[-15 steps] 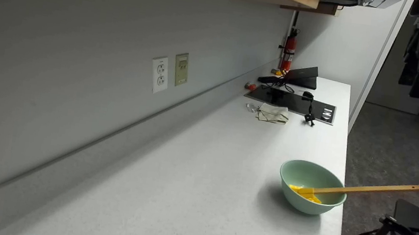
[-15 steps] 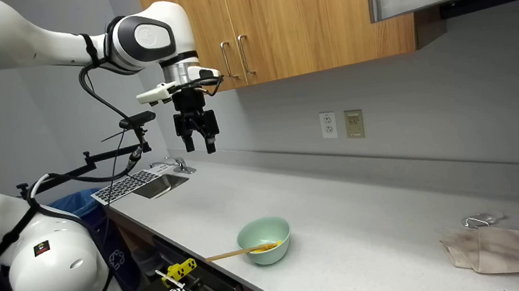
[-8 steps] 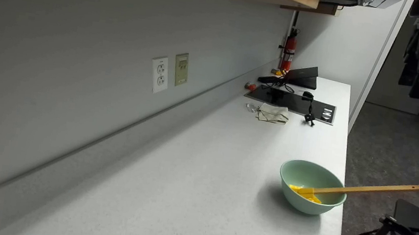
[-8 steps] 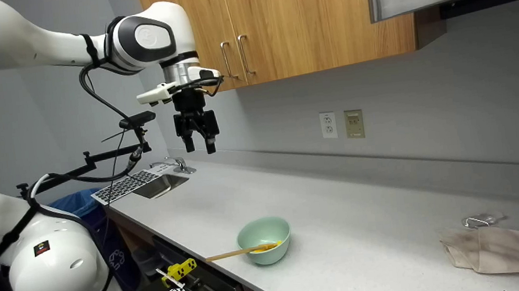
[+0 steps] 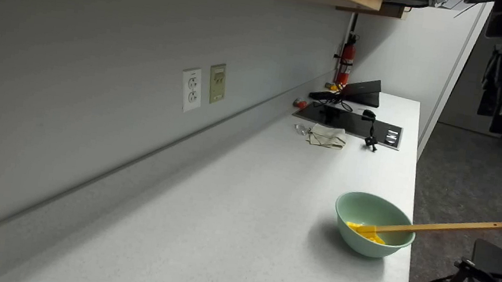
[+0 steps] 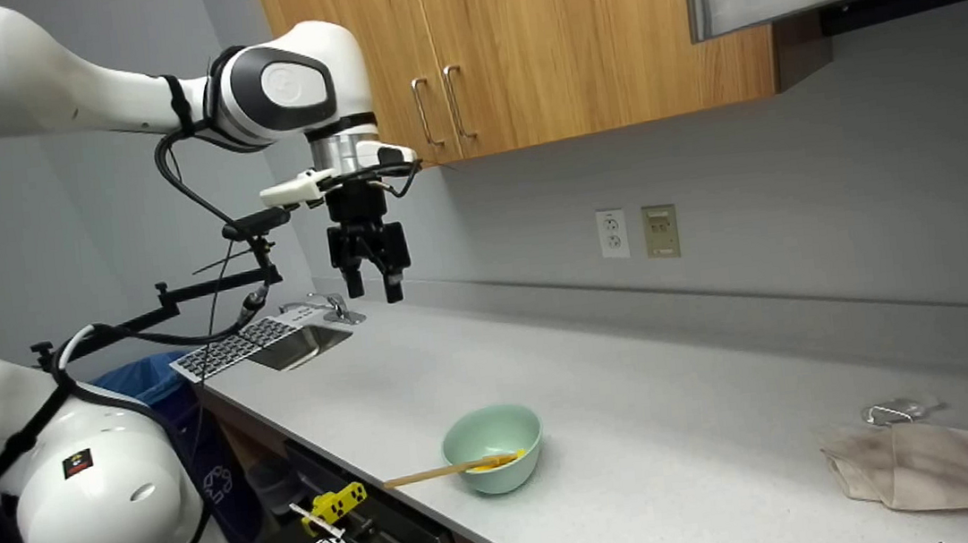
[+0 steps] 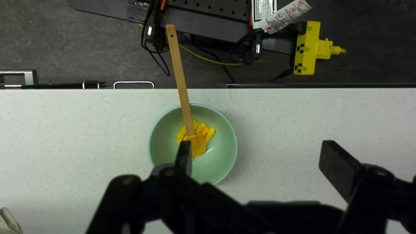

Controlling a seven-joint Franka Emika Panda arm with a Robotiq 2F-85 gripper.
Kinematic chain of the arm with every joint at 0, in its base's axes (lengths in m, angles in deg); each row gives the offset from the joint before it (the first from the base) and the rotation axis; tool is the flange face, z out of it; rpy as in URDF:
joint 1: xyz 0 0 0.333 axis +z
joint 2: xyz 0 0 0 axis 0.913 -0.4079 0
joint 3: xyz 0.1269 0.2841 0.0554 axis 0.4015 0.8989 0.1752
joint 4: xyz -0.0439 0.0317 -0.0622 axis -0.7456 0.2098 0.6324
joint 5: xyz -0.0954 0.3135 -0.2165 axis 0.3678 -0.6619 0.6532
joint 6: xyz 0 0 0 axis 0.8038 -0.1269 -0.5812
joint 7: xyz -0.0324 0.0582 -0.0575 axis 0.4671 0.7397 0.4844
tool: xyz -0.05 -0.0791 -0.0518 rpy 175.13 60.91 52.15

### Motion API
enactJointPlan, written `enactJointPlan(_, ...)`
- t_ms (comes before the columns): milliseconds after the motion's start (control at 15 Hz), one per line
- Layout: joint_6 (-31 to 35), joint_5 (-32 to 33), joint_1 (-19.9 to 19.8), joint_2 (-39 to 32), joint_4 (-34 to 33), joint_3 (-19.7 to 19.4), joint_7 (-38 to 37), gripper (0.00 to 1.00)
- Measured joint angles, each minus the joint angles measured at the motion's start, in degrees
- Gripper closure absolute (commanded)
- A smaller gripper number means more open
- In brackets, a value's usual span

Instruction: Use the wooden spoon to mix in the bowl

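Note:
The pale green bowl (image 6: 511,483) stands near the counter's front edge. Inside lie yellow pieces (image 7: 210,132) under the orange head of the wooden spoon (image 7: 178,71). The spoon leans on the rim, and its light tan handle sticks out past the counter edge, as both exterior views show. High above the counter, my gripper (image 6: 376,295) points down, open, with nothing between its fingers. In the wrist view one finger (image 7: 184,156) overlaps the bowl (image 7: 226,157) and hides part of it. The other finger (image 7: 338,169) is over bare counter, so the bowl is off to one side.
Wooden cabinets (image 6: 567,38) hang above the counter (image 6: 690,430) near the arm. A folded cloth (image 6: 928,472) lies farther along, by a black cooktop (image 5: 350,124). A sink (image 6: 301,346) is at the far end. Below the edge is a yellow power strip (image 7: 307,48).
Over the last half second the arm and gripper have come down a little, still high above the counter. Before that they were still. Bowl and spoon have not moved.

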Motion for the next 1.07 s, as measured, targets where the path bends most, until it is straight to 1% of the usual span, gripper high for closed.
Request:
enactJointPlan(133, 0.2, 0.0, 0.0, -0.26, 0.22, 0.18, -0.4, 0.0)
enactJointPlan(267, 1.87, 0.06, -0.05, -1.36, 1.31, 0.3, -1.35, 0.0)
enactJointPlan(533, 8.9, 3.33, -1.0, -6.04, 6.11, 0.28, -3.11, 0.0)
enactJointPlan(667, 11.25, 4.41, -1.42, -8.17, 7.32, 0.28, -3.89, 0.0)
enactJointPlan(1067, 11.45, 4.43, -1.27, -8.69, 7.37, 0.36, -3.84, 0.0)
